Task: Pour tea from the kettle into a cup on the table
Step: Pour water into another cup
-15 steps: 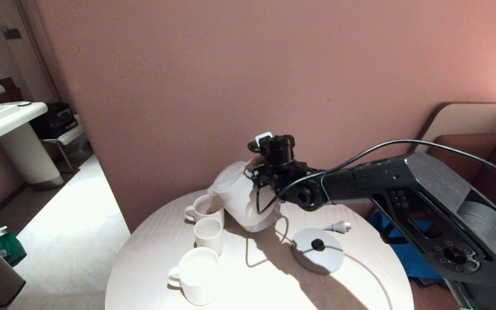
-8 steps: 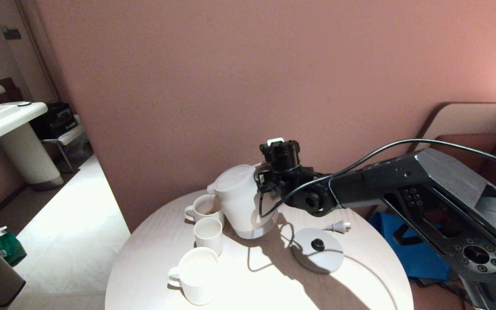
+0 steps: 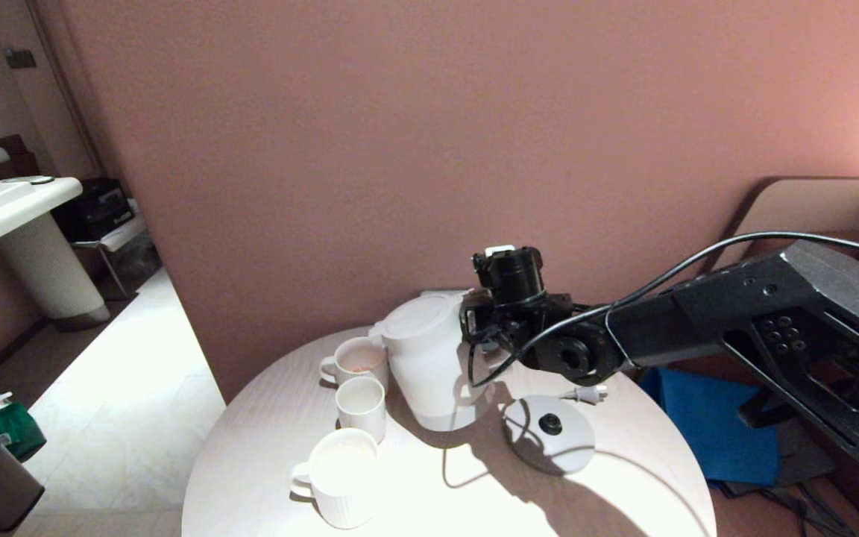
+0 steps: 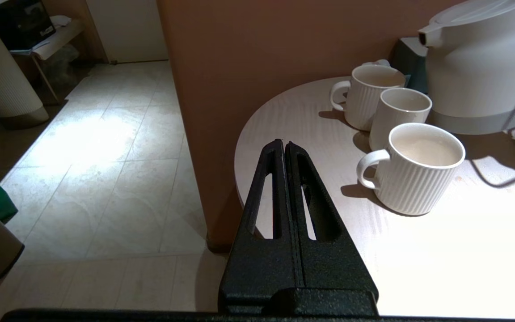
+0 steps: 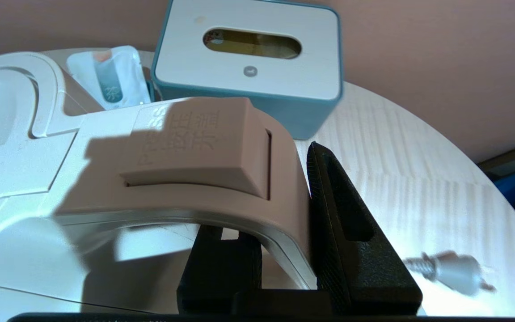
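The white kettle [image 3: 429,358] is upright on the pale round table [image 3: 623,477], or just above it; I cannot tell if it touches. My right gripper [image 3: 476,339] is shut on its loop handle [image 5: 213,170], one black finger [image 5: 342,214] outside the loop and the other under it. Left of the kettle stand three white ribbed cups. The far cup [image 3: 355,362] holds brownish tea [image 3: 359,366]; the middle cup [image 3: 361,403] and near cup [image 3: 340,473] look pale inside. My left gripper [image 4: 283,144] is shut and empty, parked off the table's left edge.
The kettle's round white base disc [image 3: 549,432] lies right of the kettle, with its plug [image 3: 586,393] and cord on the table. A teal tissue box [image 5: 248,58] and a sachet [image 5: 110,80] sit behind the kettle by the wall.
The kettle was tipped with its spout over the far cup; it has swung back upright and moved right, toward the base disc. The left arm has not moved.
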